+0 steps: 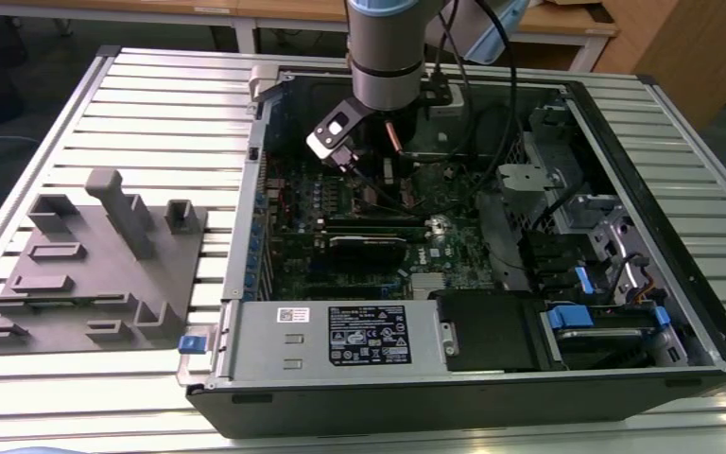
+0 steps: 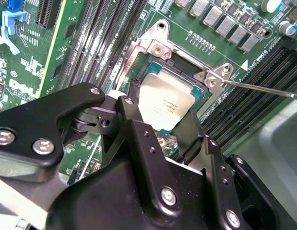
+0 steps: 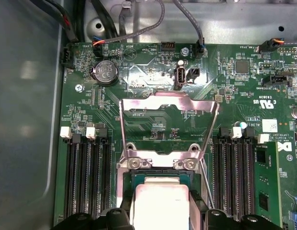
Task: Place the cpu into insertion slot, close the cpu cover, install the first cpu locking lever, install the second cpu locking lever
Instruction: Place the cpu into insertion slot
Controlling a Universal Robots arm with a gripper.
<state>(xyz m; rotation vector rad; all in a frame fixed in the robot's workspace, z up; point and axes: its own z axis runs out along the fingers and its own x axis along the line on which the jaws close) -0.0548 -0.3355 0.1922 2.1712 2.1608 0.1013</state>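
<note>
Gripper [image 2: 163, 106] is down inside the case [image 1: 464, 411], right over the slot [image 2: 184, 62]. Its fingers [image 2: 194, 129] are pressed against two opposite edges of the cpu [image 2: 170, 98], so it's got hold of the chip. The cpu is sitting at the slot, silver top up, inside the slot's rim. Can't tell if it's fully seated though. Cover [image 3: 167, 101] is flipped up open, hinged at the slot's edge on the side away from the gripper, and you can see the board [image 3: 244, 96] through its window. One thin lever [image 2: 263, 89] is swung out sideways from a corner of the slot.
</note>
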